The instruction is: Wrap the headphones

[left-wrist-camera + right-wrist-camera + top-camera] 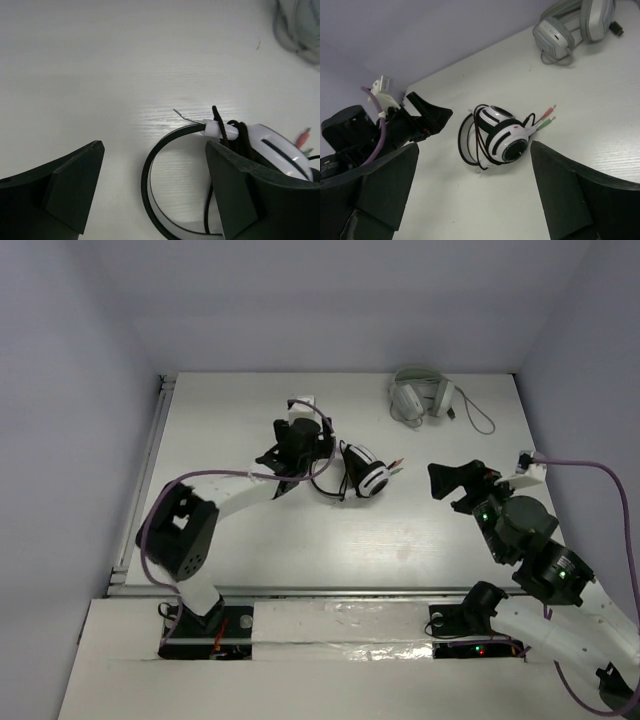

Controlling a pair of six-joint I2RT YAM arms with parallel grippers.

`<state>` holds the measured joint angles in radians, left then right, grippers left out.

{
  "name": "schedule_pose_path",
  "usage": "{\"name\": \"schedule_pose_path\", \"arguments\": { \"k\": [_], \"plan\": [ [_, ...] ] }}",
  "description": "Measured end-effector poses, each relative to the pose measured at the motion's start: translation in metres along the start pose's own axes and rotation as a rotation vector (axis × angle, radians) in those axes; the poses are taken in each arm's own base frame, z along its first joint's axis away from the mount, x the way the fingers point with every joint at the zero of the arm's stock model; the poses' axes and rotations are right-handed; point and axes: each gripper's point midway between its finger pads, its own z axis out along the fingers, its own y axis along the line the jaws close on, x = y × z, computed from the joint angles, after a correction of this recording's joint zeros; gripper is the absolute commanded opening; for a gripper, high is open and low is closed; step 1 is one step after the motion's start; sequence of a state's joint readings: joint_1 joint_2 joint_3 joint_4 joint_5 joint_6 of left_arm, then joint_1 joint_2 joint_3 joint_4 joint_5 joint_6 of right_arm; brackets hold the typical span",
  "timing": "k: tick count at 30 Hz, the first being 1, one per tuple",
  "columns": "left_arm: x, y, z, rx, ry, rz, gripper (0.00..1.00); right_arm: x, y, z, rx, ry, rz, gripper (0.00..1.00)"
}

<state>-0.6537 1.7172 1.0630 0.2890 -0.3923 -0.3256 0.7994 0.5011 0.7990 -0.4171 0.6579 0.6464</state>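
The headphones lie on the white table with the thin black cable wound round the white-and-black ear cups. The pink and green plugs stick out to the right. My left gripper hovers open just left of them. In the left wrist view the black headband curves on the table between its spread fingers, and nothing is gripped. My right gripper stands open to the right of the headphones, apart from them, with nothing between its fingers.
A second pair of pale grey headphones with a grey cable lies at the back of the table, right of centre. Grey walls close the table in at the back and on both sides.
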Motion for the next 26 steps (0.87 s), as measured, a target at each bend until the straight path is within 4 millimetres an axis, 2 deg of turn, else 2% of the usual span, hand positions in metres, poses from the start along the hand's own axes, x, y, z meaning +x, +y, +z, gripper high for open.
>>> {"name": "schedule_pose_path", "arguments": {
  "k": [1,2,3,5,9,12,16,20,23,26],
  "plan": [
    [-0.009,0.001,-0.008,0.003,-0.016,-0.016,0.88,-0.006,0.002,-0.003,-0.008,-0.01,0.003,1.0],
    [-0.022,0.001,-0.018,0.011,-0.041,-0.035,0.9,-0.014,0.005,-0.006,-0.018,-0.023,0.009,1.0],
    [-0.037,0.002,-0.031,0.023,-0.071,-0.059,0.99,-0.022,0.007,-0.01,-0.029,-0.037,0.016,1.0],
    [-0.073,0.003,-0.062,0.056,-0.144,-0.113,0.99,-0.042,0.013,-0.019,-0.054,-0.069,0.034,1.0],
    [-0.147,0.008,-0.14,0.151,-0.321,-0.224,0.99,-0.081,0.023,-0.04,-0.103,-0.136,0.072,1.0],
    [-0.18,0.019,-0.193,0.199,-0.406,-0.271,0.99,-0.107,0.025,-0.059,-0.142,-0.186,0.098,1.0],
    [-0.201,0.034,-0.242,0.223,-0.461,-0.292,0.99,-0.131,0.021,-0.082,-0.183,-0.243,0.132,1.0],
    [-0.201,0.049,-0.27,0.224,-0.473,-0.28,0.99,-0.139,0.015,-0.093,-0.195,-0.268,0.148,1.0],
    [-0.196,0.053,-0.276,0.225,-0.472,-0.273,0.99,-0.133,0.015,-0.089,-0.187,-0.256,0.137,1.0],
    [-0.184,0.056,-0.271,0.212,-0.447,-0.255,0.99,-0.124,0.015,-0.081,-0.168,-0.227,0.11,1.0]
  ]
}}
